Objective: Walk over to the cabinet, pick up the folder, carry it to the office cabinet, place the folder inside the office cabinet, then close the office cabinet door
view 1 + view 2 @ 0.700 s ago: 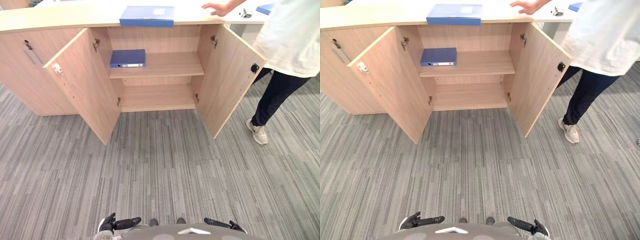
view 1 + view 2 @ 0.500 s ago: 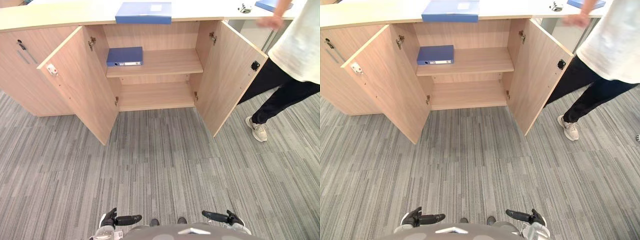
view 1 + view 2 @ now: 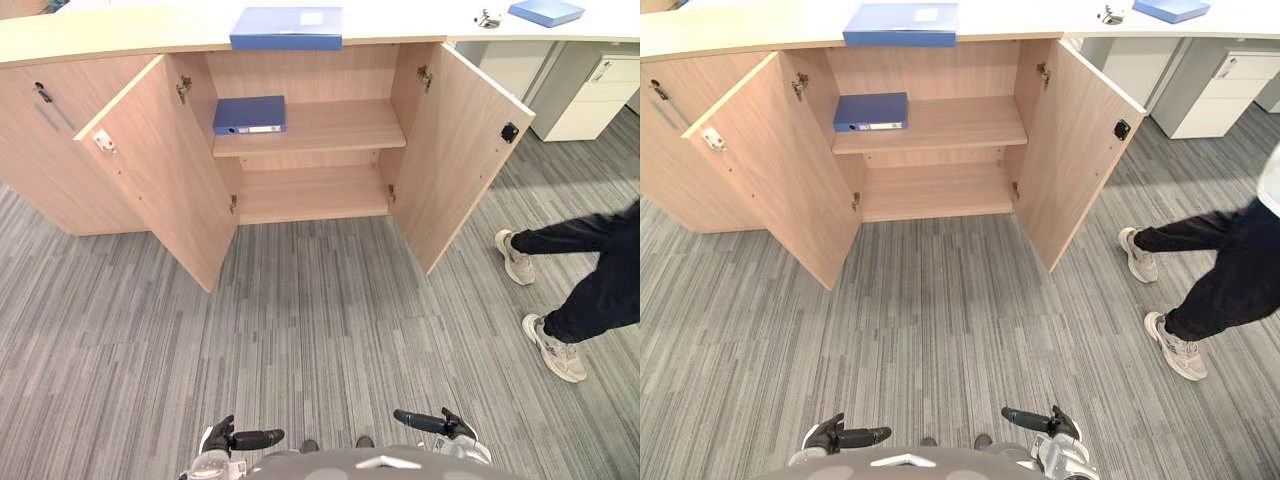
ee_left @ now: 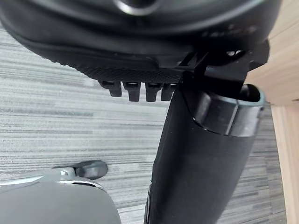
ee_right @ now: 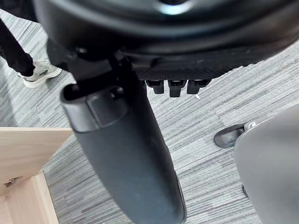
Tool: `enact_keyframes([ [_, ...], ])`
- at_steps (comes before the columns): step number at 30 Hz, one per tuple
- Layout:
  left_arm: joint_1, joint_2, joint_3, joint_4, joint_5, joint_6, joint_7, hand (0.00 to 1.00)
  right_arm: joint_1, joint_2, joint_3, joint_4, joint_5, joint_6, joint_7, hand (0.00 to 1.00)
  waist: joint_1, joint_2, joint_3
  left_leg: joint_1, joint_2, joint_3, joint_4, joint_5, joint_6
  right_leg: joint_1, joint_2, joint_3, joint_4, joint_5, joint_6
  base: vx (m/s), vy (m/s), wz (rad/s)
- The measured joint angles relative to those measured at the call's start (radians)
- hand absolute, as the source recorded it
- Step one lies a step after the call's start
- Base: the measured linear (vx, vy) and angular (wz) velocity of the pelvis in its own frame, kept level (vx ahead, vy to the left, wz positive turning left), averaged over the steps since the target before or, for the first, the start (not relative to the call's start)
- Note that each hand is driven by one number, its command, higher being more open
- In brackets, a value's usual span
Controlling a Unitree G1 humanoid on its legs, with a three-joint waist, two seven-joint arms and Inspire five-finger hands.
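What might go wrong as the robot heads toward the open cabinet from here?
1. A person strides near the right door; the robot may cross their path.
2. That door and the left door stand wide open and could catch an arm.
3. The folder on the counter could be confused with the folder on the shelf.

1. A pale wooden cabinet stands ahead, its left door and right door both swung wide.
2. A blue folder lies flat on the cabinet's top, above the opening.
3. A second folder, also blue, lies at the left end of the upper shelf.
4. Farther right on the top lie a third folder and a small metal object.
5. A person's legs in dark trousers and pale shoes stand on the grey carpet, right of the right door.
6. At the near edge, the left hand and right hand hang low with fingers straight, pointing toward each other, well apart from the cabinet.
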Motion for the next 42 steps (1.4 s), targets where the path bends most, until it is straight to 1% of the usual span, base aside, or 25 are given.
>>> enact_keyframes([
  [6,-0.005,0.003,0.001,-0.001,-0.001,0.0,0.002,1.0,-0.006,0.0,0.001,0.0,-0.001,0.004,0.0,1.0,0.007,-0.006,0.014,-0.018,0.004,0.037,0.001,-0.008,0.003,-0.026,0.006,0.032,-0.001,0.003,-0.004,-0.04,-0.016,-0.15],
  [10,-0.017,0.006,0.005,-0.003,-0.002,0.0,0.003,1.0,-0.022,0.0,0.001,0.0,-0.001,0.011,-0.002,1.0,0.016,-0.008,0.031,-0.074,0.011,0.072,0.086,-0.064,0.012,-0.063,0.007,0.062,0.021,0.0,-0.001,-0.01,0.007,-0.28],
  [12,-0.025,0.005,0.009,-0.003,-0.002,0.0,0.005,1.0,-0.025,0.0,0.0,-0.002,-0.001,0.011,-0.003,1.0,0.016,-0.005,0.042,-0.097,0.014,0.089,0.132,-0.096,0.019,-0.103,0.005,0.077,0.091,-0.04,0.005,0.05,0.025,-0.21],
  [13,-0.027,0.005,0.009,-0.004,-0.002,0.0,0.005,1.0,-0.025,0.0,-0.001,-0.004,-0.001,0.011,-0.004,1.0,0.016,-0.005,0.047,-0.098,0.012,0.093,0.15,-0.113,0.023,-0.127,0.001,0.076,0.156,-0.078,0.013,0.07,0.031,-0.1],
  [14,-0.03,0.007,0.009,-0.004,-0.002,0.0,0.005,1.0,-0.024,0.001,-0.007,-0.01,-0.001,0.011,-0.004,1.0,0.017,-0.009,0.055,-0.095,0.007,0.095,0.164,-0.127,0.022,-0.152,-0.007,0.065,0.237,-0.118,0.029,0.05,0.026,-0.05],
  [16,-0.032,0.009,0.009,-0.004,-0.002,-0.001,0.007,1.0,-0.024,0.009,-0.021,-0.019,0.0,0.01,-0.004,1.0,0.017,-0.011,0.06,-0.088,0.0,0.094,0.175,-0.135,0.023,-0.198,-0.023,0.027,0.36,-0.154,0.048,0.05,0.042,0.08],
  [17,-0.033,0.007,0.009,-0.004,-0.003,-0.001,0.011,1.0,-0.023,0.013,-0.035,-0.032,0.0,0.009,-0.004,1.0,0.017,-0.011,0.065,-0.075,-0.002,0.09,0.175,-0.144,0.031,-0.244,-0.034,-0.007,0.483,-0.166,0.047,0.08,0.075,0.21],
  [18,-0.037,0.007,0.01,-0.007,-0.004,0.0,0.018,1.0,-0.022,0.015,-0.037,-0.051,0.001,0.007,-0.004,1.0,0.015,-0.014,0.076,-0.05,-0.003,0.072,0.174,-0.157,0.052,-0.304,-0.045,-0.042,0.629,-0.17,0.046,0.1,0.084,0.23],
  [20,-0.045,0.016,0.012,-0.009,-0.004,0.002,0.022,1.0,-0.025,0.017,-0.034,-0.06,0.002,-0.005,-0.003,1.0,0.017,-0.022,0.09,-0.021,0.001,0.043,0.173,-0.181,0.061,-0.375,-0.066,-0.093,0.695,-0.237,0.022,0.17,0.041,0.31],
  [23,-0.047,0.013,0.012,-0.008,-0.004,0.004,0.028,1.0,-0.028,0.017,-0.034,-0.069,0.004,-0.009,-0.003,1.0,0.015,-0.017,0.093,0.007,0.021,0.026,0.153,-0.2,0.057,-0.428,-0.052,-0.126,0.601,-0.234,0.017,0.24,-0.036,0.23],
  [24,-0.055,0.01,0.012,-0.002,-0.004,0.007,0.031,1.0,-0.033,0.016,-0.035,-0.073,0.011,-0.012,-0.003,1.0,0.008,-0.008,0.099,0.024,0.041,0.007,0.141,-0.21,0.049,-0.456,-0.032,-0.125,0.517,-0.208,0.012,0.35,-0.099,0.46],
  [26,-0.067,0.006,0.012,0.001,-0.003,0.009,0.03,1.0,-0.044,0.008,-0.036,-0.075,0.021,-0.014,-0.004,1.0,-0.014,0.004,0.109,0.057,0.074,-0.034,0.116,-0.222,0.025,-0.473,0.001,-0.112,0.35,-0.116,0.002,0.49,-0.178,0.68],
  [27,-0.071,0.004,0.02,0.002,-0.003,0.008,0.028,1.0,-0.039,0.006,-0.037,-0.075,0.023,-0.014,-0.004,1.0,-0.024,0.003,0.109,0.073,0.082,-0.057,0.105,-0.231,0.003,-0.465,0.004,-0.105,0.297,-0.018,-0.002,0.65,-0.27,0.86],
  [28,-0.089,-0.014,0.041,0.01,-0.003,0.005,0.029,1.0,-0.04,-0.005,-0.039,-0.069,0.025,-0.014,-0.005,1.0,-0.027,0.019,0.118,0.104,0.114,-0.074,0.104,-0.233,-0.034,-0.445,0.013,-0.129,0.329,0.039,-0.054,0.58,-0.241,0.78],
  [30,-0.102,-0.047,0.063,0.002,-0.003,-0.001,0.024,1.0,-0.043,-0.007,-0.039,-0.073,0.022,-0.017,-0.011,1.0,-0.021,0.021,0.122,0.097,0.11,-0.054,0.153,-0.192,-0.098,-0.439,-0.005,-0.143,0.384,-0.029,-0.074,0.5,-0.215,0.51],
  [31,-0.103,-0.08,0.091,-0.005,-0.005,-0.003,0.023,1.0,-0.042,-0.004,-0.038,-0.08,0.027,-0.011,-0.011,1.0,-0.028,0.019,0.123,0.047,0.112,-0.04,0.313,-0.185,-0.107,-0.397,-0.019,-0.153,0.384,-0.071,-0.075,0.62,-0.261,0.54],
  [32,-0.105,-0.083,0.121,-0.025,-0.003,-0.004,0.012,1.0,-0.038,0.006,-0.03,-0.093,0.036,-0.008,-0.011,1.0,-0.033,0.013,0.128,-0.063,0.143,-0.013,0.595,-0.167,-0.12,-0.336,-0.028,-0.162,0.363,-0.098,-0.08,0.6,-0.253,0.46],
  [33,-0.106,-0.086,0.134,-0.036,-0.004,-0.008,0.015,1.0,-0.038,0.008,-0.023,-0.096,0.041,-0.008,-0.011,1.0,-0.032,0.016,0.131,-0.125,0.174,0.01,0.735,-0.17,-0.119,-0.305,-0.024,-0.167,0.352,-0.106,-0.082,0.46,-0.2,0.28],
  [34,-0.109,-0.1,0.172,-0.058,-0.004,-0.014,0.019,1.0,-0.036,0.016,-0.006,-0.11,0.041,-0.008,-0.012,1.0,-0.028,0.013,0.137,-0.217,0.239,0.083,0.948,-0.179,-0.107,-0.246,-0.018,-0.17,0.332,-0.127,-0.089,0.35,-0.164,0.02],
  [35,-0.111,-0.105,0.193,-0.07,-0.005,-0.015,0.022,1.0,-0.034,0.017,0.005,-0.117,0.041,-0.011,-0.015,1.0,-0.02,0.011,0.138,-0.268,0.277,0.127,1.032,-0.189,-0.094,-0.206,-0.016,-0.168,0.314,-0.137,-0.093,0.41,-0.166,-0.13],
  [36,-0.112,-0.109,0.198,-0.086,-0.011,-0.015,0.024,1.0,-0.031,0.022,0.006,-0.127,0.044,-0.011,-0.016,1.0,-0.007,0.005,0.141,-0.325,0.301,0.167,1.056,-0.203,-0.088,-0.158,-0.013,-0.158,0.282,-0.146,-0.094,0.38,-0.113,-0.19],
  [38,-0.113,-0.116,0.2,-0.108,-0.014,-0.017,0.026,1.0,-0.022,0.025,0.005,-0.138,0.045,-0.011,-0.019,1.0,0.004,0.011,0.138,-0.396,0.32,0.213,1.014,-0.217,-0.063,-0.092,-0.01,-0.153,0.231,-0.158,-0.085,0.35,-0.063,-0.15],
  [39,-0.113,-0.117,0.201,-0.117,-0.02,-0.02,0.028,1.0,-0.02,0.027,0.006,-0.138,0.045,-0.006,-0.021,1.0,0.008,0.011,0.138,-0.43,0.315,0.233,0.941,-0.224,-0.051,-0.052,-0.011,-0.146,0.203,-0.166,-0.076,0.35,-0.006,-0.12],
  [41,-0.119,-0.122,0.208,-0.121,-0.02,-0.021,0.029,1.0,-0.021,0.031,0.002,-0.138,0.045,-0.004,-0.027,1.0,0.019,0.01,0.139,-0.458,0.296,0.231,0.814,-0.223,-0.053,-0.004,-0.014,-0.138,0.172,-0.173,-0.064,0.38,0.042,-0.13],
  [42,-0.126,-0.122,0.218,-0.12,-0.02,-0.021,0.027,1.0,-0.021,0.034,0.001,-0.138,0.045,-0.004,-0.029,1.0,0.022,0.001,0.141,-0.469,0.264,0.214,0.691,-0.213,-0.063,0.025,-0.029,-0.132,0.165,-0.188,-0.042,0.41,0.13,-0.21],
])
